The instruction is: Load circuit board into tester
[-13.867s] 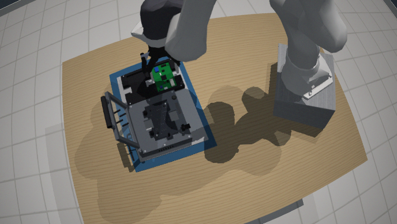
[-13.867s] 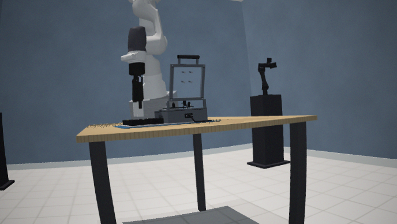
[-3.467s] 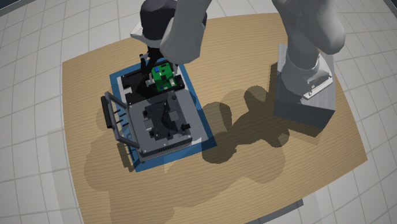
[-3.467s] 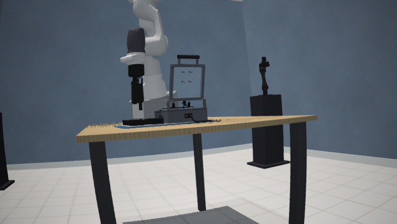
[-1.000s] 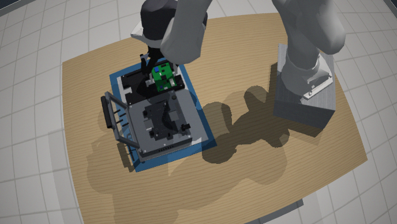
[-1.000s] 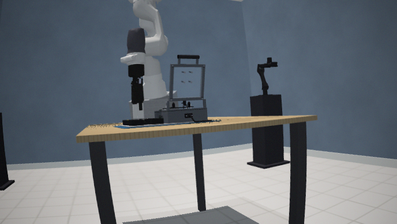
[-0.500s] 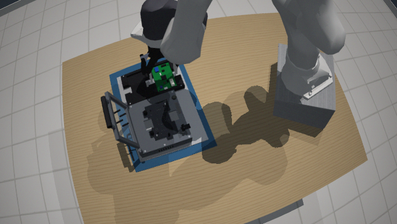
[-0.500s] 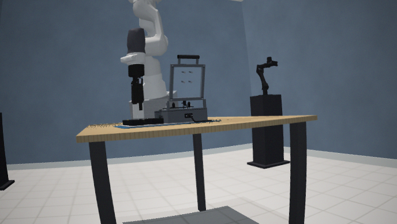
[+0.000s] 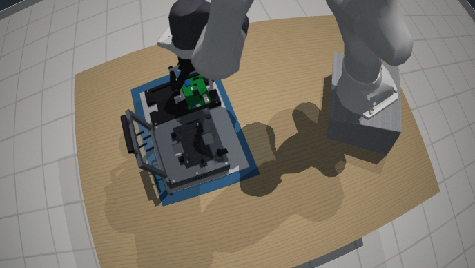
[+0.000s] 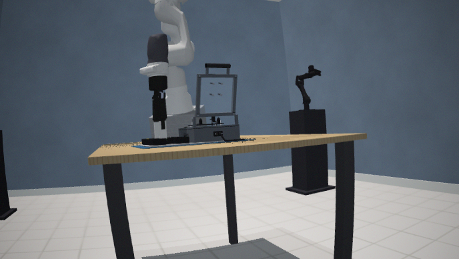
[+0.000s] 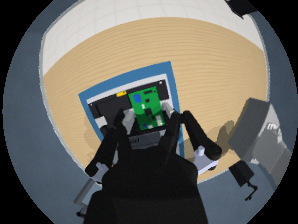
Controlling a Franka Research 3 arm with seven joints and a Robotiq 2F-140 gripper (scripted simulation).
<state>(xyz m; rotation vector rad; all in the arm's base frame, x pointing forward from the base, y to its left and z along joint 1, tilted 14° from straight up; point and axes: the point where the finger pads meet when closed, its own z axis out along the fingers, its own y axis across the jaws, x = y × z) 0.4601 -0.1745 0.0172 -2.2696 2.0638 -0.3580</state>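
The green circuit board (image 9: 196,92) lies in the black tray (image 9: 172,100) at the far end of the blue mat, component side up. It also shows in the wrist view (image 11: 148,111). My gripper (image 9: 177,74) (image 10: 162,126) hangs straight down over the tray, a little above it. It is open, and the fingers are empty, with the board below them. The grey tester (image 9: 197,145) stands next to the tray with its nest bare. Its clear lid (image 10: 217,91) stands upright and open. A single black post (image 9: 222,151) stands on the tester's right side.
The lid's black handle (image 9: 125,135) sticks out to the left of the tester. The blue mat (image 9: 241,138) lies under the tray and tester. My grey base block stands at the right. A black pedestal (image 10: 307,147) stands beyond the table.
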